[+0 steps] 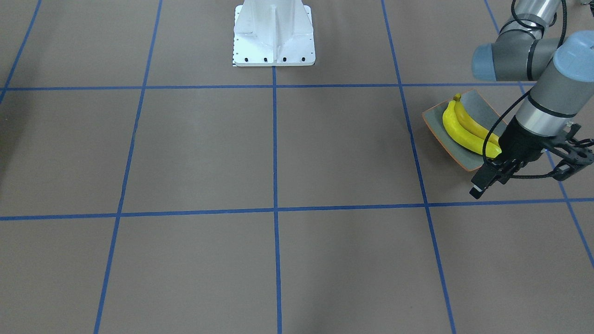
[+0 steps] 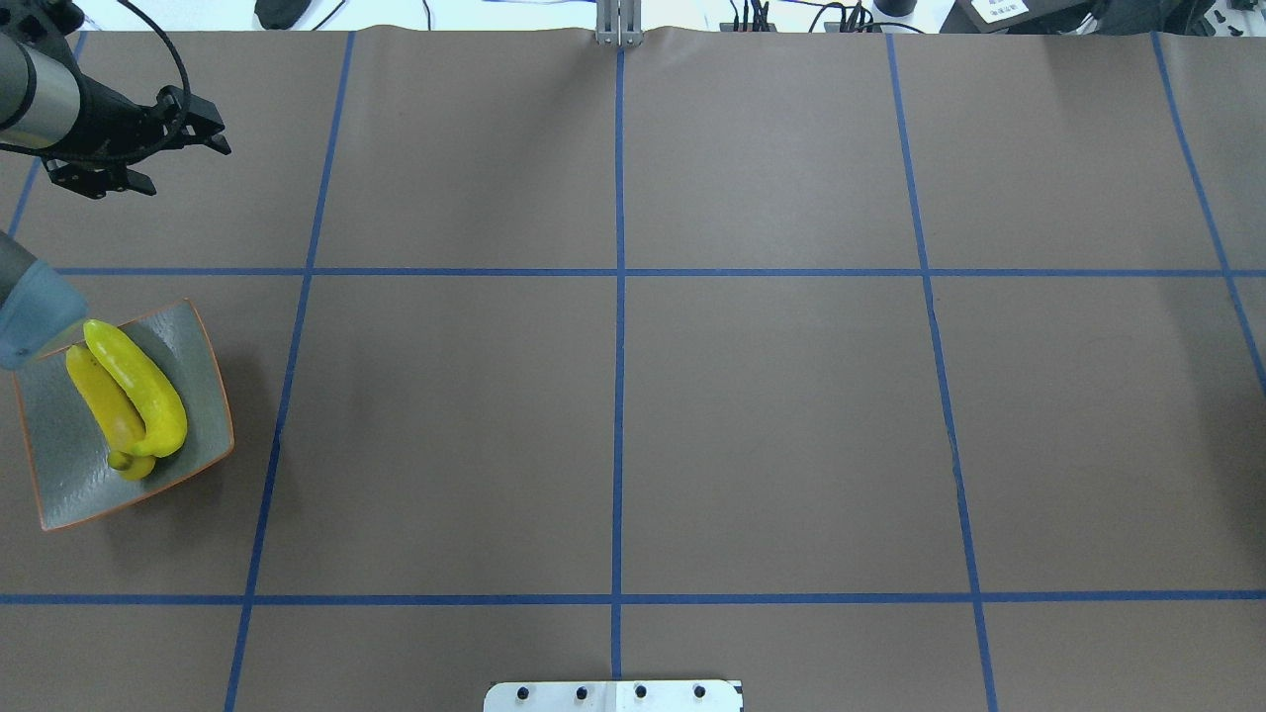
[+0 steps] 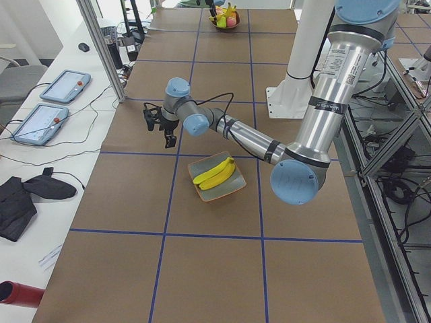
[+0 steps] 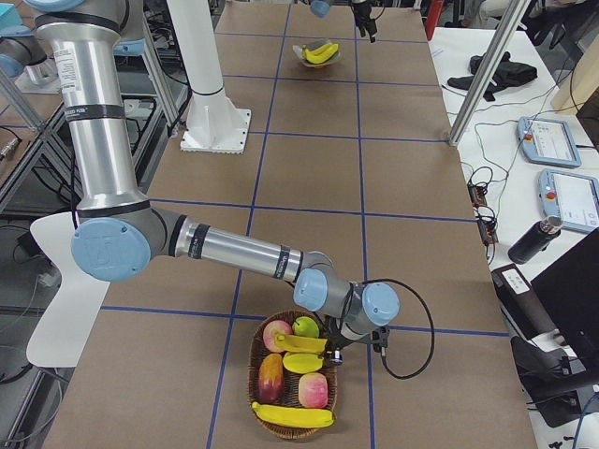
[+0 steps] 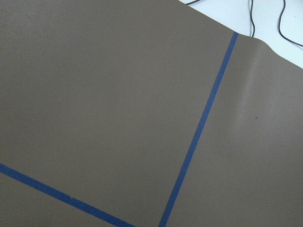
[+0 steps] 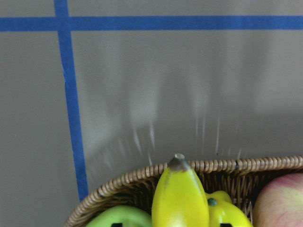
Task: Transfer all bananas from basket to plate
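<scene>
Two yellow bananas (image 1: 466,130) lie side by side on the grey-green plate (image 1: 482,104), also in the overhead view (image 2: 129,396) at the plate (image 2: 69,475) on the left edge. My left gripper (image 1: 524,178) is open and empty, hanging beyond the plate; it also shows in the overhead view (image 2: 188,168). The wicker basket (image 4: 267,416) holds two more bananas: one (image 4: 301,344) under my right gripper (image 4: 329,351), one (image 4: 292,414) at the near rim. The right wrist view shows a banana tip (image 6: 180,189) at the basket rim (image 6: 132,178); the gripper is partly open, but I cannot tell whether its fingers are moving.
The basket also holds a green apple (image 4: 305,325), reddish fruit (image 4: 271,376) and a small yellow fruit (image 6: 227,213). The white robot base (image 1: 274,32) stands at the table's middle edge. Blue tape lines grid the brown table. A post (image 3: 101,47) stands past the left gripper.
</scene>
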